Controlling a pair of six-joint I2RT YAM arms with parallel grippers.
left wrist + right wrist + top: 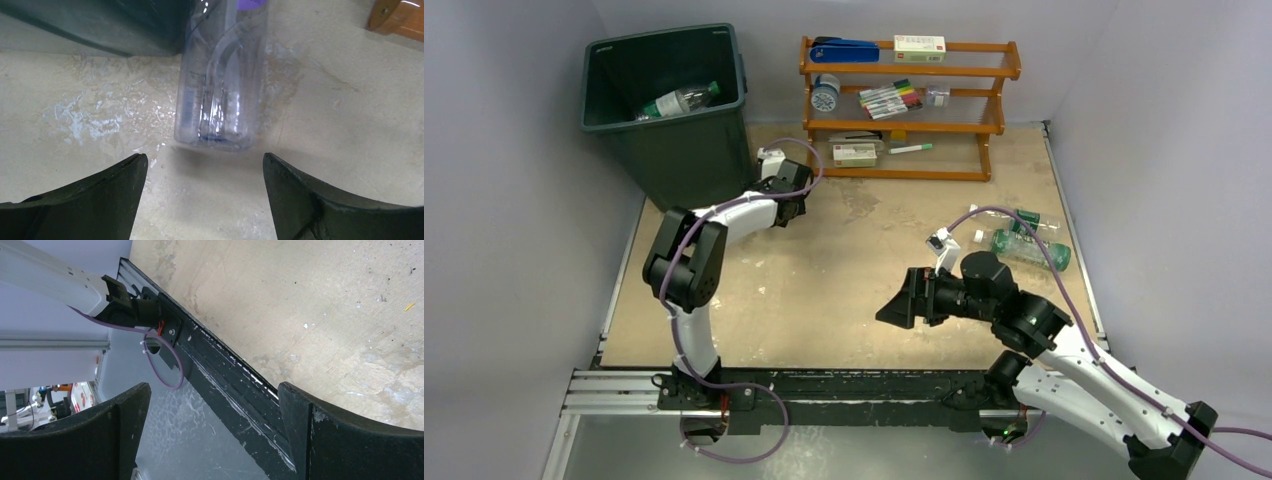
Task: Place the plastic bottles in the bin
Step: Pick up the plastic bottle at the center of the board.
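1. Left gripper [204,160]: jaws apart, nothing in them. A clear bottle [220,90] lies on the table [350,150] just ahead, base toward me, beside the foot of the bin [100,25]. I can't tell if they touch.
2. Right gripper [212,390]: jaws wide, empty, aimed at the base rail [225,375], well apart from the loose bottles [1024,243] at the table's right edge.
3. One green-label bottle [679,102] is already in the bin.
4. Handling: the clear bottle looks empty, so I judge it light, thin-walled and slick. It will likely roll and dent. I'd straddle it mid-body and close gently.
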